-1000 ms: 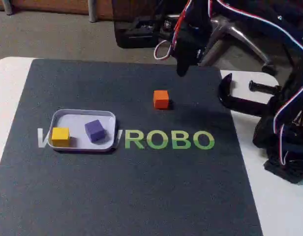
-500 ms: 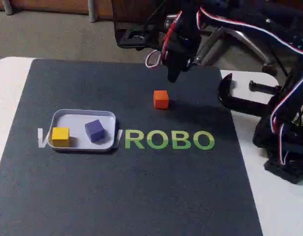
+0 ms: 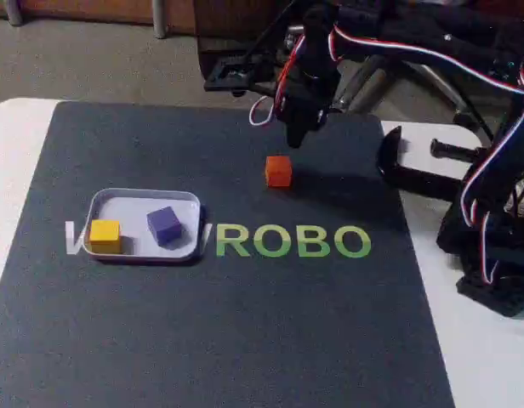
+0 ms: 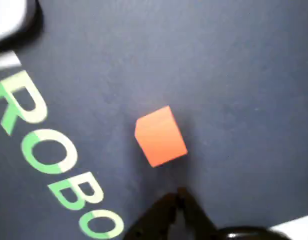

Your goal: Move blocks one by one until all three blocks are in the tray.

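The orange block (image 3: 278, 171) sits alone on the dark mat (image 3: 245, 323), at about two o'clock from the white tray (image 3: 144, 200) and well apart from it. In the tray lie the yellow block (image 3: 105, 235) toward its nine o'clock end and the purple block (image 3: 164, 225) beside it. The hand (image 3: 294, 136) hangs above the mat at twelve o'clock of the orange block; in the wrist view its tips (image 4: 178, 197) meet, clenched on nothing, just short of the orange block (image 4: 160, 136). Green "ROBO" lettering (image 3: 292, 242) crosses the mat on the white bench (image 3: 15, 170).

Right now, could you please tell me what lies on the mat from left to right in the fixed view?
yellow block → purple block, both inside the white tray → orange block alone on the mat.
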Tool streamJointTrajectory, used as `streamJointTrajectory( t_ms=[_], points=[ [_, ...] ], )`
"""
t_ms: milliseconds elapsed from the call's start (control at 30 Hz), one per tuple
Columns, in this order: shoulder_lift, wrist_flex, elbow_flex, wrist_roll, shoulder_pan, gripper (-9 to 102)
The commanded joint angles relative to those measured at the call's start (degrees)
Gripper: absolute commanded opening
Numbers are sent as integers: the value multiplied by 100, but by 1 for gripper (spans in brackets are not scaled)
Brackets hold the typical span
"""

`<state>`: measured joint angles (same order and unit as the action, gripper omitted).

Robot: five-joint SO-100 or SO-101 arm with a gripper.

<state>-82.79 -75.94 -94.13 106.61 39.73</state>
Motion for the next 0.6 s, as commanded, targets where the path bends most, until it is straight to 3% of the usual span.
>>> streamJointTrajectory(
  t_ms=[0, 400, 567],
  points=[
    [-246, 229, -229, 141, 53, -8],
    [-352, 554, -545, 79, -132, -7],
    [-387, 554, -562, 70, -158, 0]
  ],
)
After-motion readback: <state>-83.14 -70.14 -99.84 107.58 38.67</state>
